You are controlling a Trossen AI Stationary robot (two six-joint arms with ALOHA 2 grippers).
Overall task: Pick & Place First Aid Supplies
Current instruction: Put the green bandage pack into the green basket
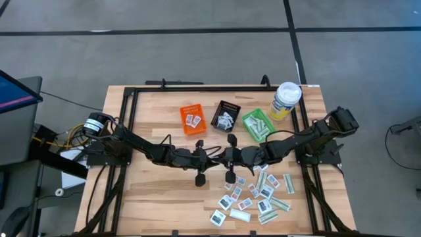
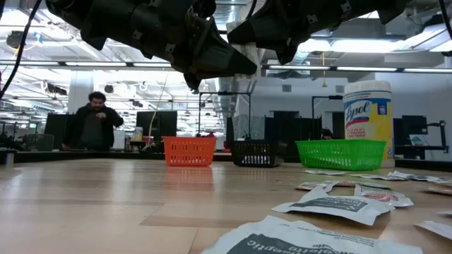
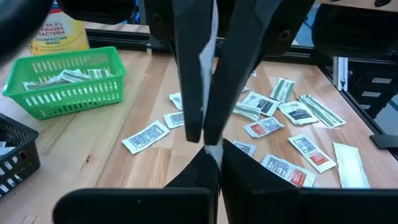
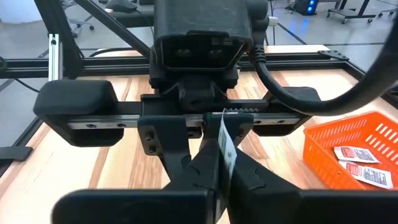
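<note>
Mostly squarish white packets (image 1: 253, 197), some pale-green strips.

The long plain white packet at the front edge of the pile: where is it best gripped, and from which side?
Probably from straight above, with the fingers across the narrow width of the long white packet, near its middle. It lies flat on the table, so a level approach from the side would find nothing to pinch.
</note>
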